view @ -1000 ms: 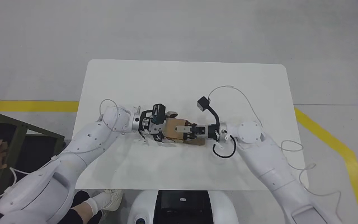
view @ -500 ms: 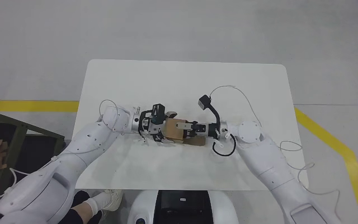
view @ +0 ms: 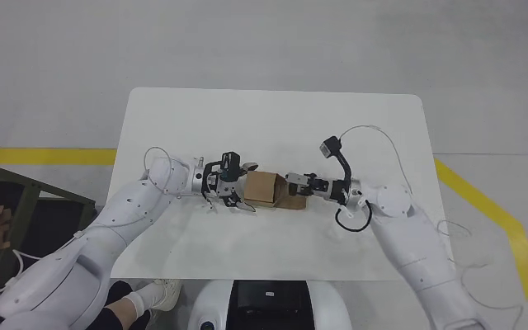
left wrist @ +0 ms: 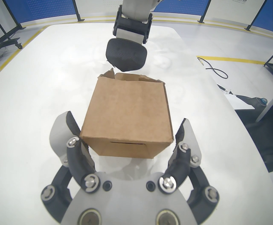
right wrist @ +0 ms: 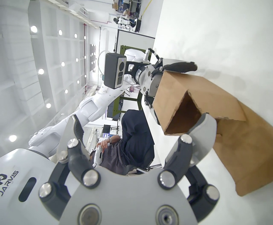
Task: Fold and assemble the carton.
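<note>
Cardboard carton (view: 262, 188) inside left pincer (left wrist: 126, 127)

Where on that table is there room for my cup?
The far strip of the table, beyond the carton, is bare. Crowded: the near middle, where the left gripper and right gripper flank the carton.

Dark block lettering beside a small logo is printed on the white body shell (right wrist: 12, 181) of the robot, partly cut by the frame edge. Behind the table (left wrist: 42, 85), a white wall panel (left wrist: 226, 10) carries one line of print, too small to read.
</note>
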